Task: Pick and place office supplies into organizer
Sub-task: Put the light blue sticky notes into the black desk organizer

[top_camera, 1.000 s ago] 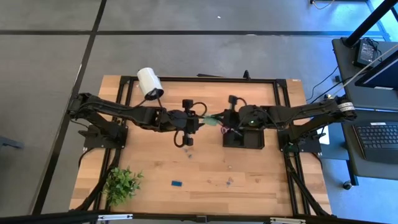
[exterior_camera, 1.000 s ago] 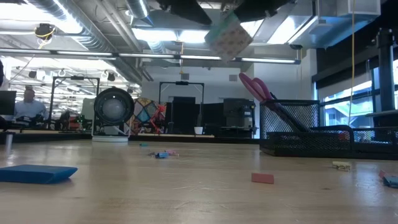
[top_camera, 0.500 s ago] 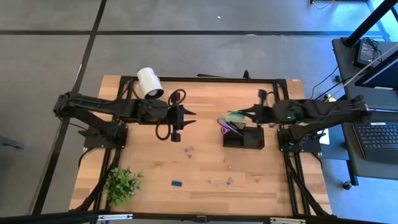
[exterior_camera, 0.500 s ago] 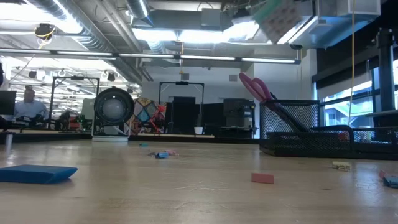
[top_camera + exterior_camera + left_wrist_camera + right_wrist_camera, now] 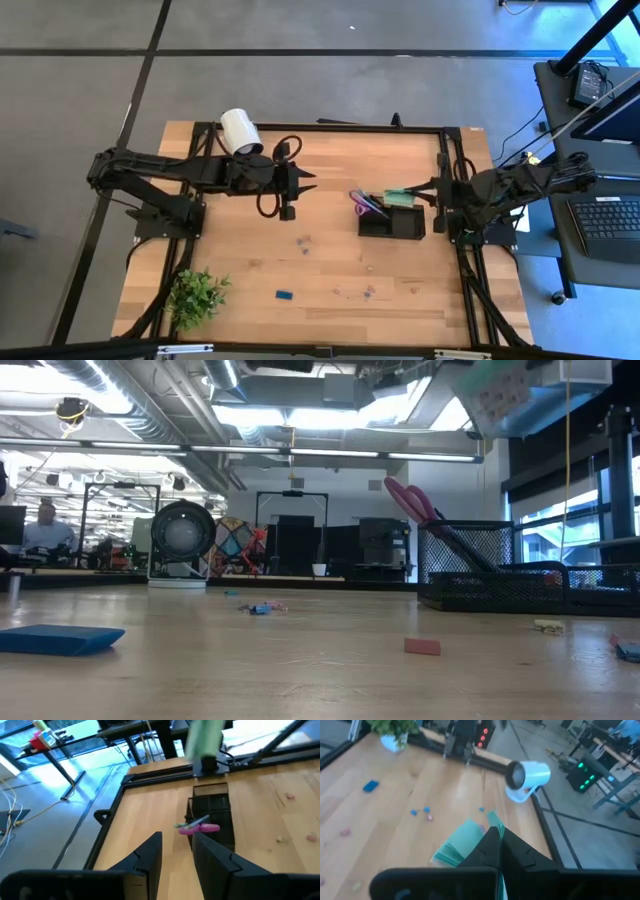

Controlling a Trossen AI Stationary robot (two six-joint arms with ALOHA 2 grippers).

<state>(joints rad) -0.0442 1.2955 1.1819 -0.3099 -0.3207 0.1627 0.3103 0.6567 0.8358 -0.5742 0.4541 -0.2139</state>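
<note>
High view: the right gripper (image 5: pixel 412 192), jaws clamped on the light green notepad (image 5: pixel 399 196), hovers over the black organizer (image 5: pixel 392 221) at the worktop's right. It should square the pad over a compartment, then lower. The left gripper (image 5: pixel 310 181) waits part-open, holding nothing.

A wooden worktop (image 5: pixel 250 250) edged by a black metal frame (image 5: pixel 320 128) stands on a grey floor (image 5: pixel 90 100). A small green potted plant (image 5: pixel 195 295) sits at one near corner of the worktop; a white cylinder (image 5: pixel 240 132) lies tilted at the far edge. Beside the worktop, a dark side desk (image 5: pixel 600 190) carries a laptop keyboard (image 5: pixel 610 220). Beyond the worktop, a seated person (image 5: pixel 45 530) is visible at a distant desk.
</note>
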